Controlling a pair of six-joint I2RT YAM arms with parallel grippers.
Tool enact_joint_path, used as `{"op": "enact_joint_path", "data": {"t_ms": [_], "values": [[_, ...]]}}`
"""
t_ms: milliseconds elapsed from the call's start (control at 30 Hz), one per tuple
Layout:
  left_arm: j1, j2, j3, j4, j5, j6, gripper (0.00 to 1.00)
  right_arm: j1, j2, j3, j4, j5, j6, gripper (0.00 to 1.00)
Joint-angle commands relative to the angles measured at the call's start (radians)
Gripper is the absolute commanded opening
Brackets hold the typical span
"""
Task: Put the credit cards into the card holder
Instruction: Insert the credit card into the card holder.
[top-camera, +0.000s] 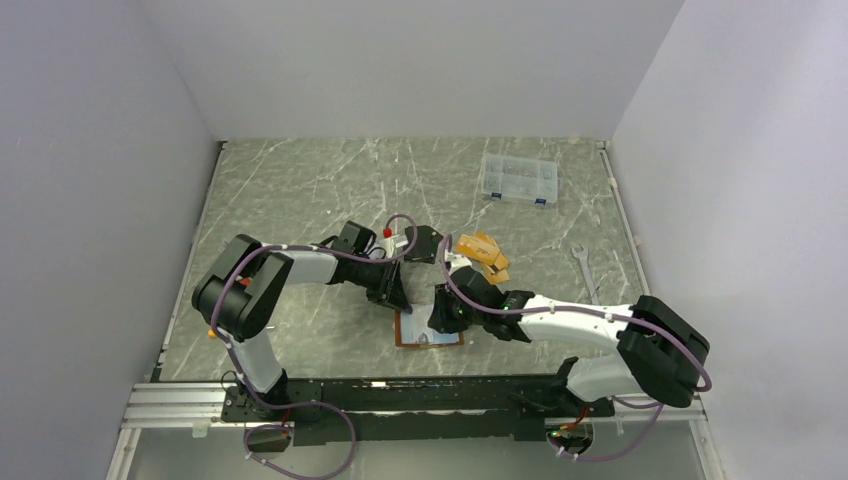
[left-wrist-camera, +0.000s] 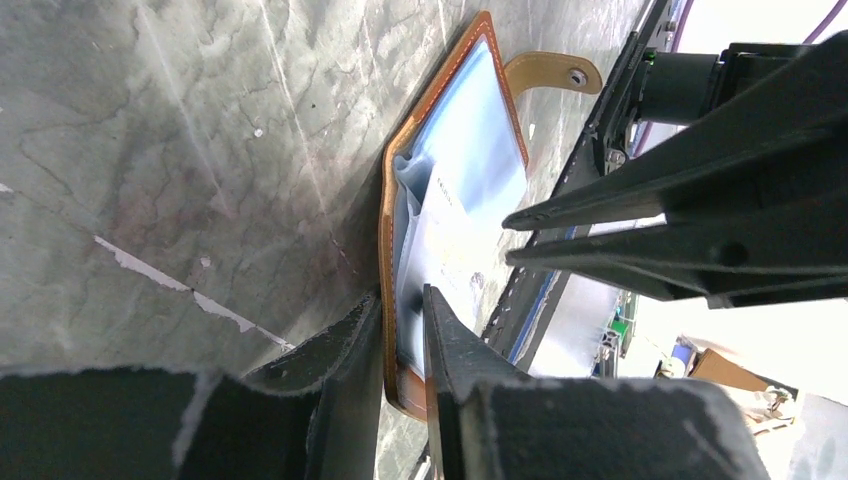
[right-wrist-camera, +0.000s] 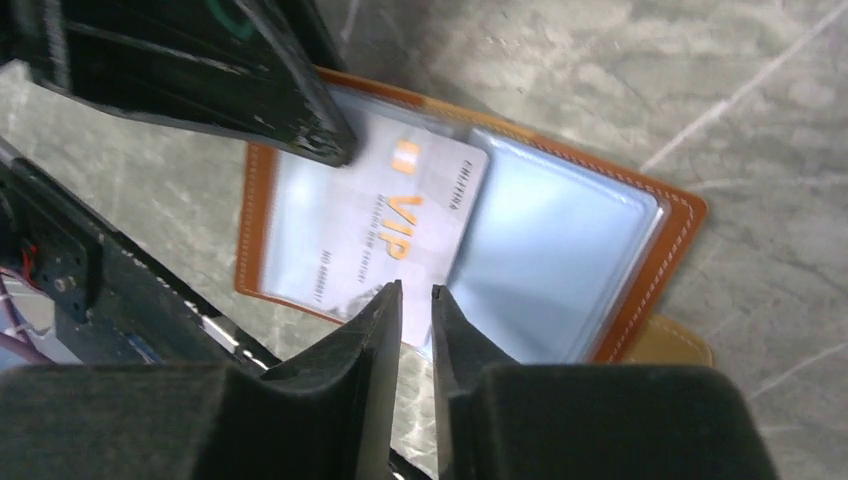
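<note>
Lower centre, right gripper (right-wrist-camera: 416, 300) is closing on the silver card (right-wrist-camera: 390, 215) atop the open card holder (right-wrist-camera: 565, 255); left gripper (left-wrist-camera: 402, 297) clamps its leather edge.

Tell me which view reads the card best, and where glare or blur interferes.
Right wrist: VIP card readable, slightly soft. Left wrist: card holder sleeves washed pale by sheen, background blown out. Top external: evenly lit, holder too small for detail.

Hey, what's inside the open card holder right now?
A silver VIP card lies over the card holder's clear sleeves. The left tool covers one corner; anything beneath the card is hidden.
</note>
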Motion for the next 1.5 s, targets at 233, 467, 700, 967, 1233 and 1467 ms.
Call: {"op": "enact_joint_path", "data": {"t_ms": [233, 467, 700, 967, 1233, 1467], "values": [[0.0, -0.019, 0.029, -0.035, -0.014, 0.044, 0.28, -0.009, 0.033, -0.064, 0.074, 0.006, 0.048, 0.11], [0.003, 0.004, 0.038, -0.033, 0.007, 0.027, 0.34, -0.014, 0.08, -0.04, 0.1, -0.004, 0.036, 0.08], [0.003, 0.012, 0.033, -0.006, 0.027, 0.001, 0.38, -0.01, 0.12, 0.011, 0.12, -0.045, 0.017, 0.02], [0.003, 0.021, 0.027, 0.012, 0.028, -0.009, 0.39, 0.0, 0.151, 0.051, 0.125, -0.067, 0.011, 0.02], [0.01, 0.021, 0.039, -0.008, 0.042, 0.004, 0.39, -0.004, 0.161, 0.054, 0.121, -0.086, 0.006, 0.01], [0.061, 0.009, 0.076, -0.102, 0.057, 0.061, 0.36, -0.045, 0.078, -0.014, 0.1, -0.091, 0.017, 0.01]]}}
